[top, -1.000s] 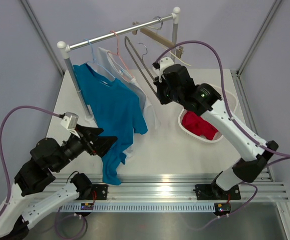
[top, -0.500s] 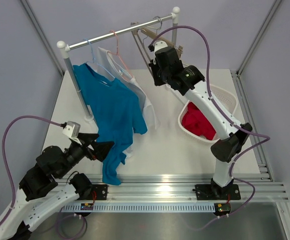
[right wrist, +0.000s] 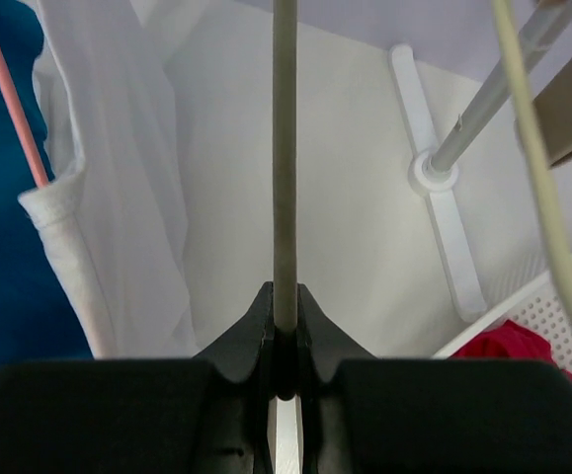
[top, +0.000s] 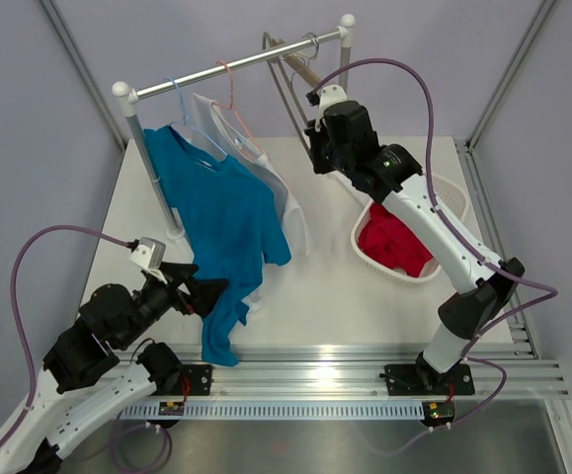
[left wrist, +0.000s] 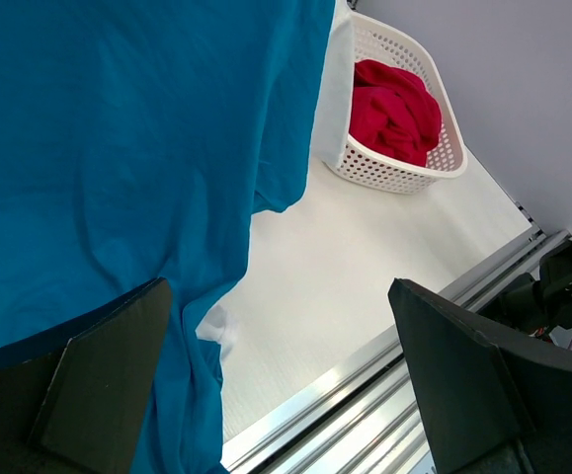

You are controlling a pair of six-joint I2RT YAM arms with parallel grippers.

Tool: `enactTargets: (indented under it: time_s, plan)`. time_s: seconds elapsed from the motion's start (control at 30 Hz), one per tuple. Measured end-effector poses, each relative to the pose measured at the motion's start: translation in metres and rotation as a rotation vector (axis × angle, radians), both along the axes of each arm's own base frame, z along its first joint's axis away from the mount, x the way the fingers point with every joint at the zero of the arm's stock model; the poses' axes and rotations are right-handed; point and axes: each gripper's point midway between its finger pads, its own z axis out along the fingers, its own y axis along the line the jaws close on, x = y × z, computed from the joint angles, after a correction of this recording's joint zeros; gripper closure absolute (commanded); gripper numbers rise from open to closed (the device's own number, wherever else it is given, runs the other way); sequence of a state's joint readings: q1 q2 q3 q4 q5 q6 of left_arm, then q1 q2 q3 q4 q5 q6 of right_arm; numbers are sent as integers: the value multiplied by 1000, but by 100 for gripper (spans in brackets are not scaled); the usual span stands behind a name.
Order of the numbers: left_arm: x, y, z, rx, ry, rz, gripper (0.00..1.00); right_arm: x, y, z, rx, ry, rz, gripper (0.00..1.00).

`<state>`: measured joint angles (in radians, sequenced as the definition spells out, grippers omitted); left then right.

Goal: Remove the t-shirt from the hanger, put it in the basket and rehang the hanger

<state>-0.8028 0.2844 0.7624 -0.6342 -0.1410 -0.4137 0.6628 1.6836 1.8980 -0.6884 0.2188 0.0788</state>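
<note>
Right gripper (right wrist: pixel 285 308) clamps a bare hanger (right wrist: pixel 284 148); left gripper (top: pixel 204 289) gapes wide by the blue t-shirt (top: pixel 216 207) (hung upper left). Best to pinch its hem and pull down gently.

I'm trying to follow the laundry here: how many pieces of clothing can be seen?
3. A blue t-shirt hangs on the rail, a white shirt hangs just behind it, and a red garment lies in the white basket. The red heap could hide more.
</note>
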Motion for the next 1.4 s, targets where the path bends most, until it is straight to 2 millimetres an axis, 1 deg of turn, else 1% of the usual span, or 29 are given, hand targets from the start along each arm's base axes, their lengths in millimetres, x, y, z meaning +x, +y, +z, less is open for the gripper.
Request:
enactTargets:
  time_s: [0.13,0.2,0.37,0.5,0.6,0.8,1.0,1.07,1.1,1.17,1.2,1.23,1.27,1.33,1.4]
  plan:
    - [1,1,0,0,1,5,1,16,10,29,38,-70,-3,100]
    - [1,1,0,0,1,6,1,23,15,33,49,-88,-4,100]
    - [1,1,-1,3,0,7,1,33,21,19,28,-67,-11,100]
    - [2,2,-1,4,-1,11,1,45,27,15,20,-68,-27,100]
    - [3,4,-1,6,-2,19,1,51,26,10,7,-65,-49,100]
    - [5,6,-2,15,-8,29,1,58,26,1,-3,-53,-86,100]
    - [7,7,-2,15,-8,39,1,60,23,-8,-2,-43,-116,100]
    - [7,8,-2,15,-8,44,1,61,23,-13,6,-49,-126,93]
    - [8,9,-2,16,-8,47,1,61,23,-14,13,-53,-129,73]
    - [9,10,-2,16,-9,55,1,57,23,-17,24,-48,-129,49]
    - [9,10,-2,16,-8,57,1,54,22,-19,28,-43,-124,31]
    - [9,11,-2,16,-8,58,1,48,20,-24,28,-26,-115,24]
    - [9,11,-2,16,-8,60,1,43,18,-27,26,-13,-109,19]
    - [10,11,-2,16,-8,62,1,30,14,-29,31,2,-86,16]
    - [10,11,-2,16,-8,62,1,16,9,-22,49,2,-63,16]
